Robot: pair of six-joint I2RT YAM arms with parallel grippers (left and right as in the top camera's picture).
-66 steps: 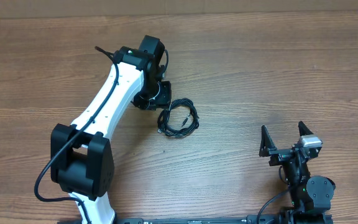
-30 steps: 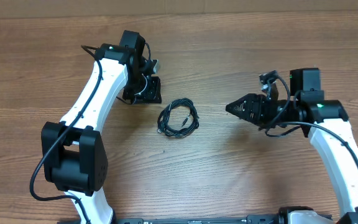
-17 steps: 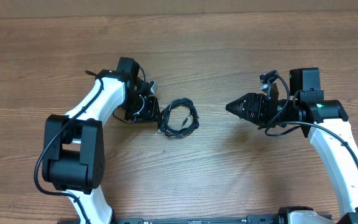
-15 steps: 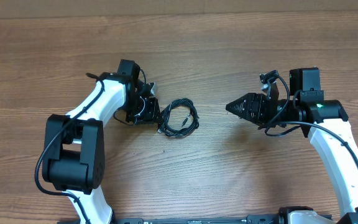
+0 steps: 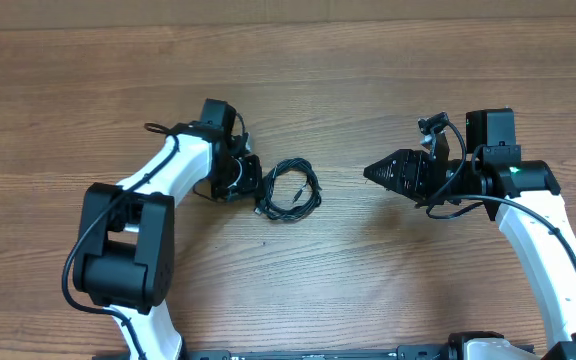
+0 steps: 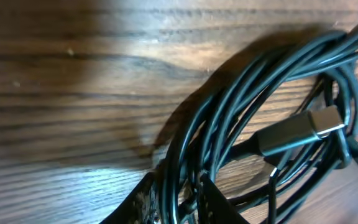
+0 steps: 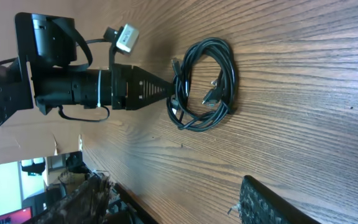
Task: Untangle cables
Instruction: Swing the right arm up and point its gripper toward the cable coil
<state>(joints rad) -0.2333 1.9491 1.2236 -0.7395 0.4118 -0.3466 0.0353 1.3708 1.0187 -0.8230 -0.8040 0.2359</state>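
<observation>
Black cables (image 6: 247, 87) lie in 1 loose coil on the wooden table (image 5: 118, 90). At the coil's left edge, the left gripper (image 6: 176, 202) has its 2 fingertips on either side of a few strands; whether they are pinched tight I cannot tell. 1 grey plug (image 6: 300, 132) with a silvery tip lies inside the coil. Well to the coil's right, the right gripper (image 5: 370, 172) points toward it, jaws apart and empty, touching nothing.
</observation>
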